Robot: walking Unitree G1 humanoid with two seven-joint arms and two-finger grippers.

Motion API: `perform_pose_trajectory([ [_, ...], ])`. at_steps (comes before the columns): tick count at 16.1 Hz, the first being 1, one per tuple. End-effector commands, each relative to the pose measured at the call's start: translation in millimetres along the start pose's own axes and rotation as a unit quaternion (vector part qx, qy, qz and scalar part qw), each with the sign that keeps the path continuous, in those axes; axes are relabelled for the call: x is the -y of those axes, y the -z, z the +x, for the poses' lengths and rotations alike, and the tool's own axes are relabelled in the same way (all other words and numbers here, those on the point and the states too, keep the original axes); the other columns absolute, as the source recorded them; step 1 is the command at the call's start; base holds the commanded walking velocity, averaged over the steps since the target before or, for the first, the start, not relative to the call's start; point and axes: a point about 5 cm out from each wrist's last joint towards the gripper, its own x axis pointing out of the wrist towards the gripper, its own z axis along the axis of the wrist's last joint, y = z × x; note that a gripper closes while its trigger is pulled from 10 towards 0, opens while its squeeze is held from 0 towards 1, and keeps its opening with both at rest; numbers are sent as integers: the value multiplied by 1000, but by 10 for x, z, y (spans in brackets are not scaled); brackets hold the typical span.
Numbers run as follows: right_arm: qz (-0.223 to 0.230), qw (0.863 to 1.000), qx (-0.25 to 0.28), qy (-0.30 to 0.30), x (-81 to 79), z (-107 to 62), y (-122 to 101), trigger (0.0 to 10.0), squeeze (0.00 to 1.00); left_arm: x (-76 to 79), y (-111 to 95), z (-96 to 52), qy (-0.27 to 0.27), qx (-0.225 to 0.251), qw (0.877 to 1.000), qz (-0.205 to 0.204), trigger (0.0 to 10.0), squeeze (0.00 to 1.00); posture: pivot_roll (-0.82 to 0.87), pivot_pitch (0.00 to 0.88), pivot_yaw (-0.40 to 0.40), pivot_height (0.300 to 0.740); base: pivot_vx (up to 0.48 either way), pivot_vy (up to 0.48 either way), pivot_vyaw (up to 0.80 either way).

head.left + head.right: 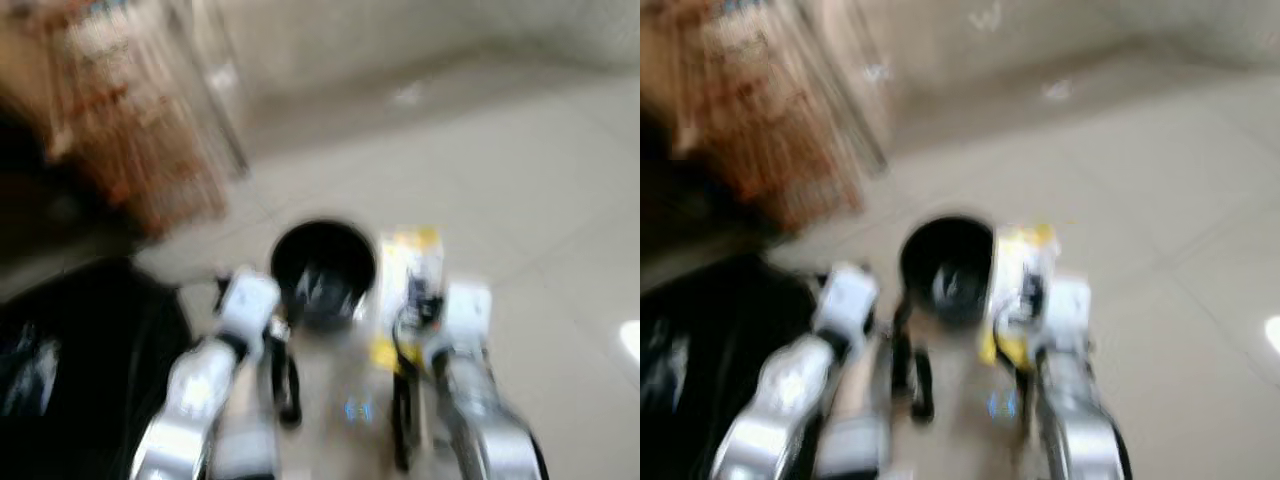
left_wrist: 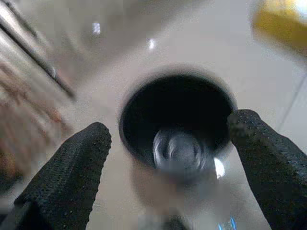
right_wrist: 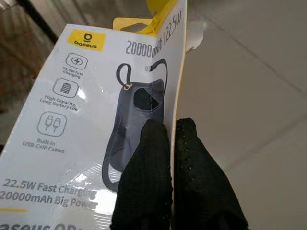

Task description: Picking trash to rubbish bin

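A round black rubbish bin (image 1: 322, 268) stands on the pale tiled floor just ahead of me, its mouth open upward; the head views are blurred. My right gripper (image 3: 171, 132) is shut on a white and yellow power-bank box (image 3: 96, 120), held upright just right of the bin's rim (image 1: 408, 265). My left gripper (image 2: 168, 139) is open and holds nothing, its two black fingers (image 2: 72, 177) spread on either side of the bin (image 2: 175, 117) seen below them. Something shiny lies at the bin's bottom.
A large black bag (image 1: 80, 350) lies at my left. Behind it a brown and orange shelf or rack (image 1: 130, 130) stands against the wall. Open floor (image 1: 520, 180) stretches to the right and beyond the bin.
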Motion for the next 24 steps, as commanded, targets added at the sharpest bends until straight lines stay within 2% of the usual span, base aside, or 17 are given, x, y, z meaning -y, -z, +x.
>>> perform_pose_trajectory([
  [1, 28, 999, -18, -4, -89, -50, 101, 0, 0, -2, 54, -29, 5, -14, 1000, 6, 10000, 0, 7, 394, 136, 574, 0, 0, 0],
  [16, 28, 1000, -7, 8, -46, -7, 82, 0, 0, 16, 16, -39, 28, -2, 999, 23, 10000, 0, 18, 384, 146, 574, 0, 0, 0],
  [21, 25, 1000, 8, 11, 14, 126, -29, 0, 0, -21, 5, -83, 22, -3, 999, 25, 10000, 0, 44, 407, 152, 574, 0, 0, 0],
  [24, 10, 999, 25, -17, -55, 310, -179, 0, 0, -143, -24, -186, -4, -4, 999, 31, 10000, 0, 94, 439, 151, 574, 0, 0, 0],
])
